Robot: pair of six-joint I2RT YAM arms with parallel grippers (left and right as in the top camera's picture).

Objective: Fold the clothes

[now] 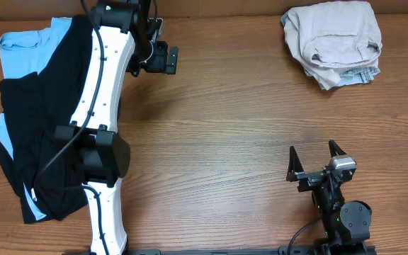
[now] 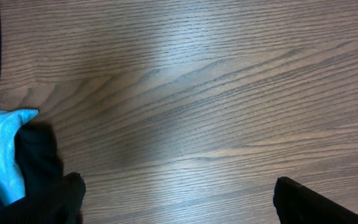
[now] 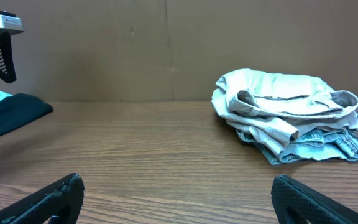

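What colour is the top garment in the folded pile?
Light beige khaki shorts, clearest in right wrist view.

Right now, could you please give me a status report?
Left gripper, right gripper open, empty. Khaki shorts atop denim shorts, far right. Black trousers, blue shirt under left arm.

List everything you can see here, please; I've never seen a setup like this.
khaki shorts: one, light beige, bundled at far right, top of pile
denim shorts: one, faded blue, under the khaki shorts
black trousers: one, black, left edge
shirt: one, light blue, far left, mostly under the trousers
table: one, brown wood
left gripper: one, black, open, far side, empty
right gripper: one, black, open, near right, empty
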